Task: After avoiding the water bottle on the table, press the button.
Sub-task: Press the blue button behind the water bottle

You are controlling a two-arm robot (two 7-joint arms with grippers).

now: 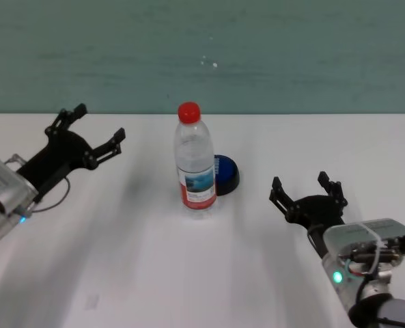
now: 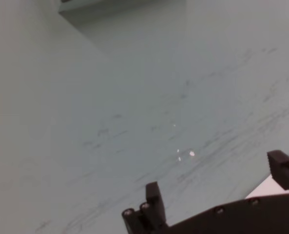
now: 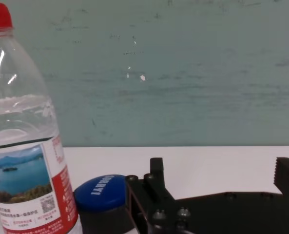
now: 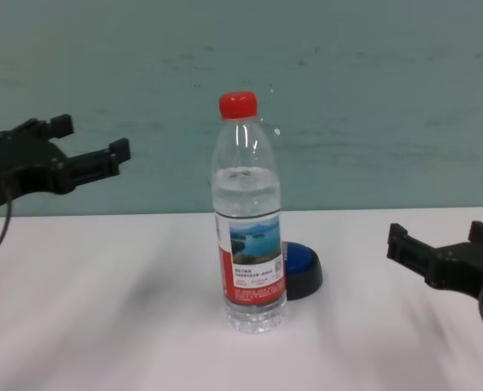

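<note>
Standing upright at the centre of the head view, the water bottle (image 1: 194,162) rests on the white bench (image 1: 120,260), its red cap (image 1: 188,111) screwed on and water filling it to just above the label. The button (image 1: 225,173), a low blue dome on a black base, sits just behind the bottle and slightly to its right in the frame, partly hidden by the bottle's lower body; in the chest view it peeks out at the bottle's lower right, touching or nearly touching it. The right gripper (image 1: 308,189) hovers in the lower right of the head view, well apart from both bottle and button, its two black fingers spread wide and holding nothing. Its wrist view shows those fingers along the bottom edge, with the bottle filling the left side and the button low beside it. The left gripper (image 1: 96,131) is raised at the upper left of the head view, also spread wide and empty, pointing toward the teal wall (image 1: 291,55) behind the bench.
</note>
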